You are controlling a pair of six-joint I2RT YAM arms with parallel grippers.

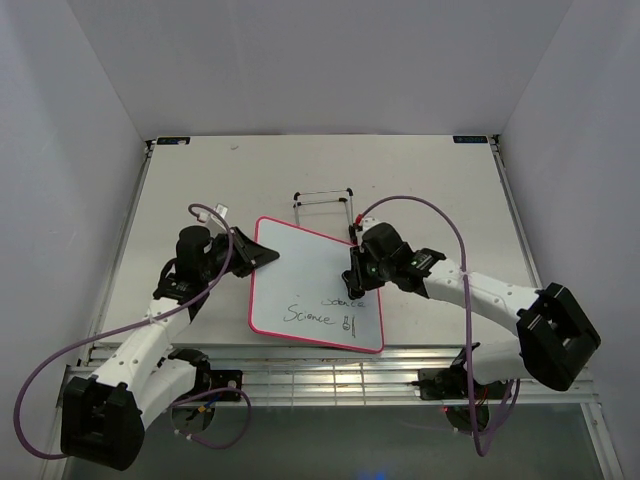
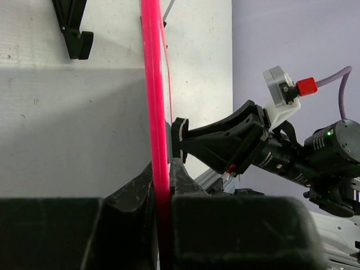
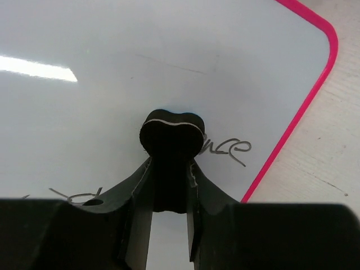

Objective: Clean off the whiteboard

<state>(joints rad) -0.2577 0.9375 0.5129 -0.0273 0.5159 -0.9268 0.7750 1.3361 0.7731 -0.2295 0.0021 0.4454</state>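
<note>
**Left gripper (image 2: 162, 175) and right gripper (image 3: 170, 169): both closed, both loaded**

Small rectangular whiteboard (image 1: 312, 270) with rounded corners and a pink-red frame sits mid-table between the two arms, its near edge close to the table's front. It has black handwriting on the near half: "Science" (image 1: 308, 315) with a small doodle beside it, and above that a fainter, incomplete word (image 1: 345, 300).

Left gripper is pinched on the whiteboard's left edge. In the left wrist view the pink-red frame (image 2: 153, 84) runs edge-on straight through the closed jaws. That edge is lifted off the table.

Right gripper is clamped on a small black bone-shaped eraser (image 3: 171, 132), held end-out over the white surface. The eraser's tip sits in the upper word, with "nce" (image 3: 228, 147) just beside it and a few strokes on the other side. Contact with the surface looks likely, not certain.

Thin silver wire easel stand (image 1: 323, 197) is just beyond the whiteboard's far edge. Everything is on a white table (image 1: 190, 180) with pale walls around it. Purple cables (image 1: 430, 207) loop off both arms.
</note>
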